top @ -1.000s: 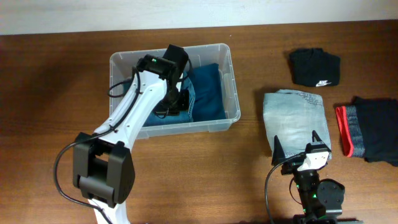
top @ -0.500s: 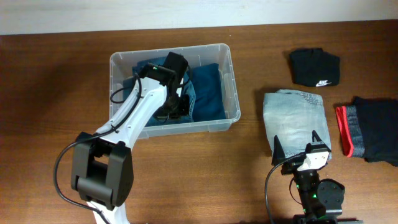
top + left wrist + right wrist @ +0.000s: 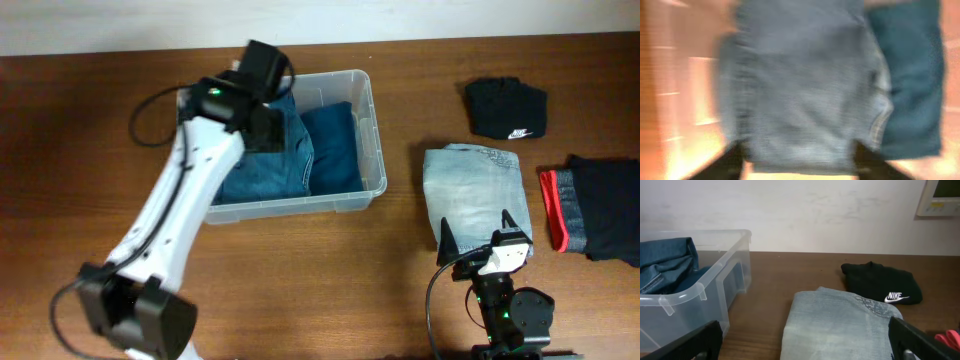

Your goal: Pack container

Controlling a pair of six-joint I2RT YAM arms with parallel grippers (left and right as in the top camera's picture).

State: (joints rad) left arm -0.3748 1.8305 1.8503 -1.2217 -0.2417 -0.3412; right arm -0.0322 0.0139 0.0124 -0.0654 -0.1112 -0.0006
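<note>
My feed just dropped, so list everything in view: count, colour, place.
container: 1, clear, table left of centre
mid-blue jeans: 1, folded, container's left part
dark blue garment: 1, folded, container's right part
pale jeans: 1, light blue, right of the container
black garment: 1, white logo, far right
red-banded garment: 1, dark, right edge
table: 1, brown wood
left gripper: 1, black, open above the container
right gripper: 1, black, open, at the pale jeans

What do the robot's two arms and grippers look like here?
Left arm: white links, black joint housings, looping black cable, green light near the wrist. Right arm: black, with a white wrist plate, green light, black cable; right gripper has pointed black fingers.
</note>
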